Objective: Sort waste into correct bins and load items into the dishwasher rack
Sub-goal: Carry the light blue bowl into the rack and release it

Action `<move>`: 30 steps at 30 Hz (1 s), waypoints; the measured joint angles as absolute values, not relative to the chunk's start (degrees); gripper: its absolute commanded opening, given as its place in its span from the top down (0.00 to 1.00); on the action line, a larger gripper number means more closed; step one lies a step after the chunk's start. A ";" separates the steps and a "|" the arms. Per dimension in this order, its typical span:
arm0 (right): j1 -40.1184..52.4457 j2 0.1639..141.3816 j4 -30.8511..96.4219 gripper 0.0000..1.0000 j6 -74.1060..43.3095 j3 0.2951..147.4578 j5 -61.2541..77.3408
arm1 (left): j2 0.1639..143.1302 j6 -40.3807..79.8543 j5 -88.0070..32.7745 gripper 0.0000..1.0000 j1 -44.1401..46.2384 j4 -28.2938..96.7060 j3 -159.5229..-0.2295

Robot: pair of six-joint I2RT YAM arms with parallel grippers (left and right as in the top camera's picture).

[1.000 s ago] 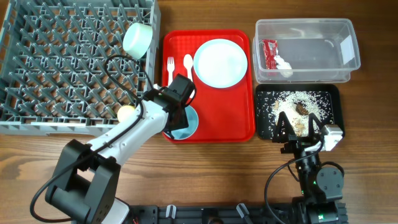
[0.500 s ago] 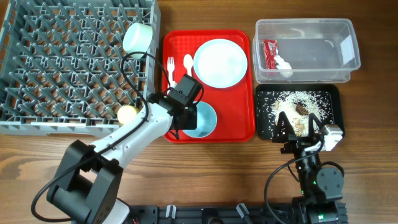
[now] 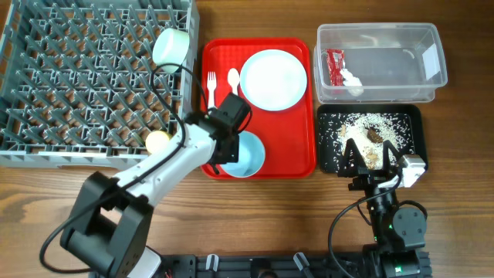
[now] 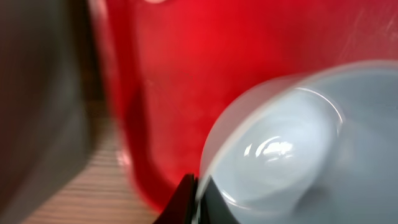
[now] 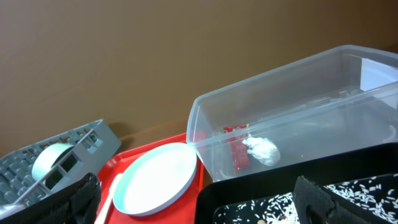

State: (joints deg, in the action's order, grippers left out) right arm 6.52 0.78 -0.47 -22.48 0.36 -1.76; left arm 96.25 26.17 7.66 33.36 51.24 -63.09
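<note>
My left gripper [image 3: 224, 150] is shut on the rim of a pale blue bowl [image 3: 247, 156] at the front left of the red tray [image 3: 289, 139]. In the left wrist view the dark fingertips [image 4: 186, 198] pinch the bowl's [image 4: 292, 143] edge. A pale blue plate [image 3: 274, 79], a white fork [image 3: 211, 85] and a spoon [image 3: 233, 80] lie further back on the tray. Another bowl [image 3: 171, 48] and a yellow cup [image 3: 157, 141] sit in the grey dishwasher rack [image 3: 62, 158]. My right gripper [image 3: 370, 154] is open over the black tray's [image 3: 415, 131] near end.
The clear tub [image 3: 386, 73] at the back right holds the red-and-white wrapper [image 3: 334, 66]. Rice and brown scraps [image 3: 372, 135] are scattered in the black tray. The right wrist view shows the plate [image 5: 155, 180], the tub [image 5: 292, 124] and the wrapper [image 5: 238, 152].
My left gripper has shut on the bowl's rim. The bowl slid to the right on the red tray. The right arm has stayed still.
</note>
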 measured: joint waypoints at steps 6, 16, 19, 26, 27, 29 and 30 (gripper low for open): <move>6.52 0.78 -0.47 0.00 -22.48 0.36 -1.76 | 92.62 27.75 20.93 0.96 33.43 71.88 -79.35; 6.52 0.78 -0.45 0.00 -22.48 0.36 -1.76 | 91.26 46.24 56.62 0.96 31.55 89.76 -84.36; 6.52 0.78 -0.45 0.00 -22.48 0.36 -1.76 | 92.60 50.28 63.44 0.96 28.53 86.72 -84.14; 6.52 0.78 -0.45 0.00 -22.48 0.36 -1.76 | 102.35 50.04 70.72 0.96 21.47 80.55 -83.96; 6.52 0.78 -0.45 0.00 -22.48 0.36 -1.76 | 104.36 48.99 71.31 0.96 20.91 78.98 -83.94; 6.52 0.78 -0.47 0.00 -22.48 0.36 -1.76 | 107.44 47.57 72.31 0.96 20.67 77.69 -83.88; 6.52 0.78 -0.45 0.00 -22.48 0.36 -1.76 | 108.47 47.20 72.58 0.96 20.67 77.45 -83.79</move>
State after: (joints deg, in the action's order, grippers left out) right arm 6.52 0.78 -0.45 -22.48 0.36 -1.76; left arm 108.47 47.20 72.58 20.67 77.45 -83.79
